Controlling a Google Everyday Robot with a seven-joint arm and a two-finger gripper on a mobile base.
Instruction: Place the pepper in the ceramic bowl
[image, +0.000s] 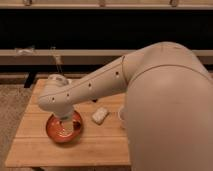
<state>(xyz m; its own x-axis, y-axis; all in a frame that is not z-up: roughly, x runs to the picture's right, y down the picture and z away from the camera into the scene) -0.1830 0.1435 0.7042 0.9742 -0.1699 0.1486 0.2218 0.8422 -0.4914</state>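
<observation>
The orange-red ceramic bowl (55, 131) sits on the left part of the wooden table (45, 152). My gripper (65, 123) hangs straight down from the big white arm (95, 87) above the bowl, covering part of its inside. A dark red shape shows in the right side of the bowl beside the gripper, but whether it is the pepper cannot be made out.
A pale cream block (100, 116) lies on the table just right of the bowl. The edge of the small white cup (120, 116) peeks out beside my arm. A dark shelf wall stands behind the table, and carpet lies to the left.
</observation>
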